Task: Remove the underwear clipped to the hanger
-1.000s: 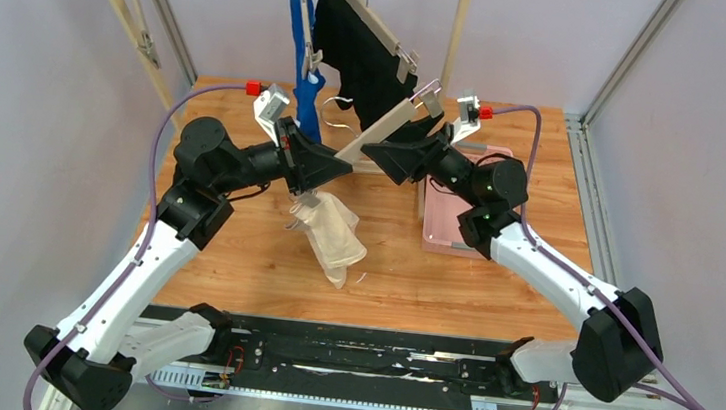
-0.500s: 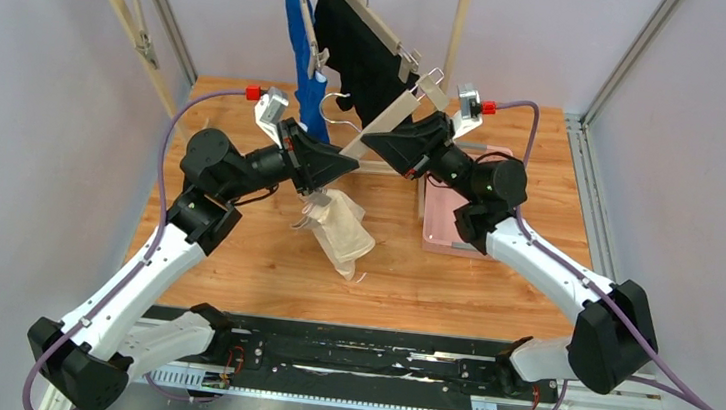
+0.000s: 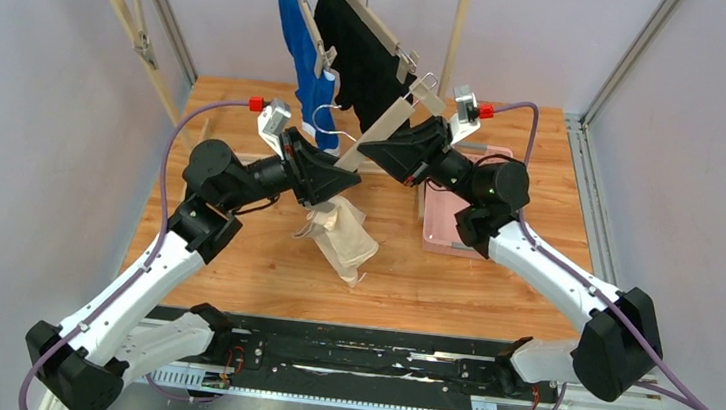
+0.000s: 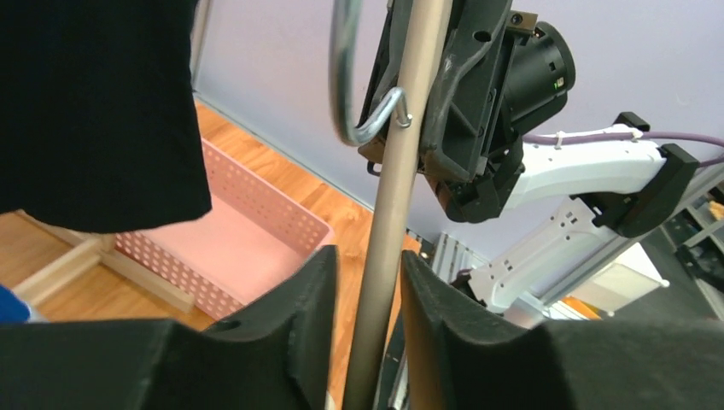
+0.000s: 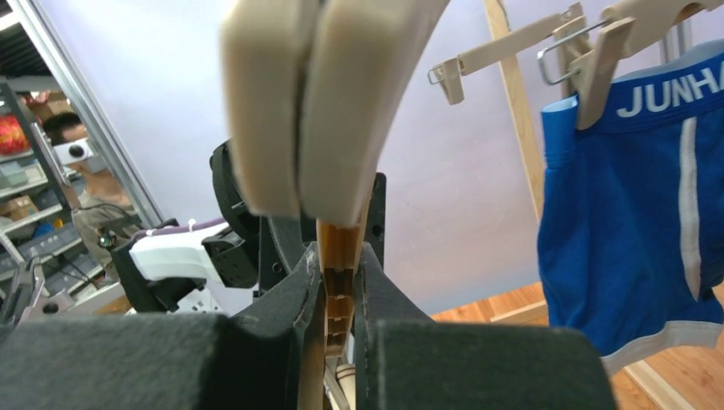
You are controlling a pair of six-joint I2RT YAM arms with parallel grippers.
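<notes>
Over the table, the right gripper clamps the hanger; the left gripper straddles it, jaws slightly apart. Close behind hang blue briefs and black briefs; cream briefs dangle below.

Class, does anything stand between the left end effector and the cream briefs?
Nothing visible does. The cream briefs hang directly below the left end effector, whose fingers straddle the hanger bar that the briefs hang from.

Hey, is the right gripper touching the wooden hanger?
Touching. In the right wrist view, the right gripper clamps the wooden hanger, fingers flush on both sides.
</notes>
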